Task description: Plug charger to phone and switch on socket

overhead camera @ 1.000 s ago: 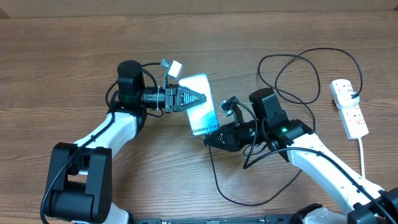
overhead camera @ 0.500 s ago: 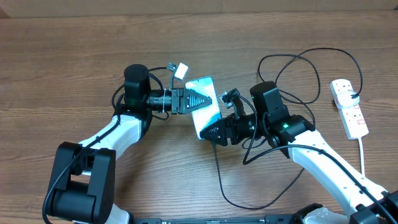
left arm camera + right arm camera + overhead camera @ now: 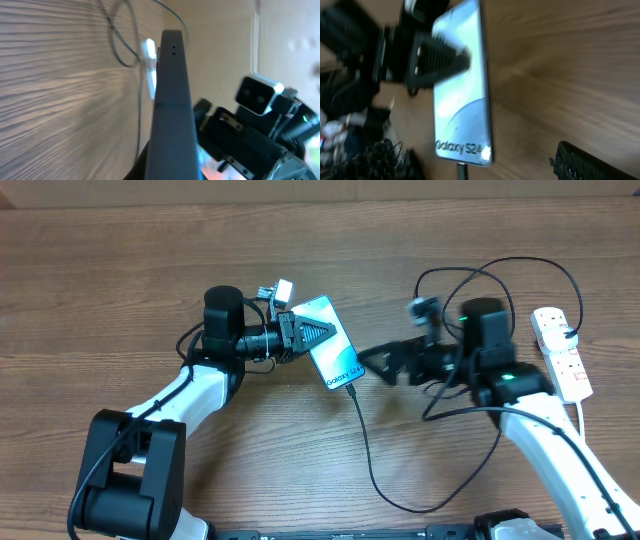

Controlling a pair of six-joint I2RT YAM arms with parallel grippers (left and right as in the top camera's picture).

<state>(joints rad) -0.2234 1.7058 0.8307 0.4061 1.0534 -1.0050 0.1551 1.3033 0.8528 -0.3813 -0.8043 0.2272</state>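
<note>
**Two arms, one phone clamped, cable at its lower edge**

Largest on my screen is the tabletop [image 3: 120, 260], brown wood with long straight grain running left to right. Across it reach the two white-shelled arms with black joints, one from each lower corner.

Next comes the charger [image 3: 372, 460], a thin black cable. It hangs in a wide slack curve along the near side, and more loose loops lie beyond the right arm. The socket [image 3: 562, 358] is a white oblong plastic strip that lies flat at the far right, close beside the right arm, with its thick white cord trailing toward me.

The phone [image 3: 333, 352] is a slim, dark-edged rectangle with a glossy pale blue screen. It sits near the centre, turned at an angle. My left fingers [image 3: 312, 335], black, ribbed and wedge-shaped, are clamped on it near its upper end.

My right fingers [image 3: 378, 360] are blurred, but they stand spread with nothing between them, just beside the phone's lower end.

Smallest is the connector tip [image 3: 352, 389], which meets the phone's lower short edge.
</note>
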